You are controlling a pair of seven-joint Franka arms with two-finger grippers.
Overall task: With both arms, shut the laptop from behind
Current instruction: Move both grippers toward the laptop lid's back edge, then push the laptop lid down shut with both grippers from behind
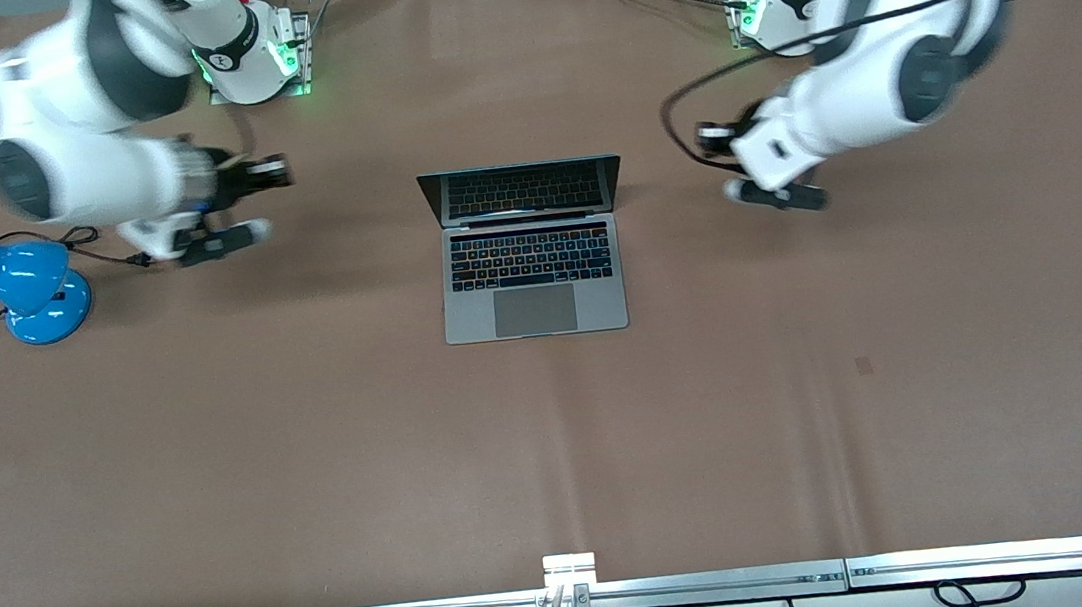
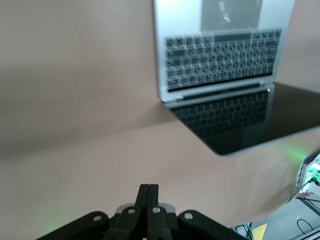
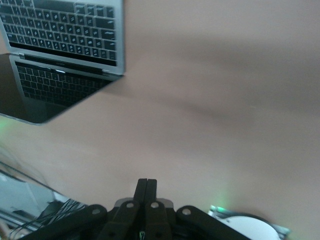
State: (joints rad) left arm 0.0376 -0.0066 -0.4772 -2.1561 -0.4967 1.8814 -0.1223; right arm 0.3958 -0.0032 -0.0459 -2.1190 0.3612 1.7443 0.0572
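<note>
Here, in the front view, the laptop (image 1: pixel 528 250) sits open near the middle of the brown table (image 1: pixel 556 443), its dark screen upright and mirroring the keyboard, its trackpad toward the front camera. The right gripper (image 1: pixel 244 206) hangs over the table toward the right arm's end, well apart from the laptop, with its white arm reaching out from the base at the top of this view. Near it, a blue desk lamp (image 1: pixel 21 285) rests on the table, closer to the table's edge at that same end. The left gripper (image 1: pixel 771 194) hovers over bare table toward the left arm's end, also well apart from the laptop. In the left wrist view, that gripper's two black fingers (image 2: pixel 148 197) are pressed flat together with nothing between them, and the laptop (image 2: pixel 220 55) lies farther off, lid raised and the screen reflecting the keys. In the right wrist view, the right gripper's fingers (image 3: pixel 145 192) likewise meet in a single closed seam, empty, with the open laptop (image 3: pixel 65 35) showing at a corner of the picture and bare brown table between the two.
</note>
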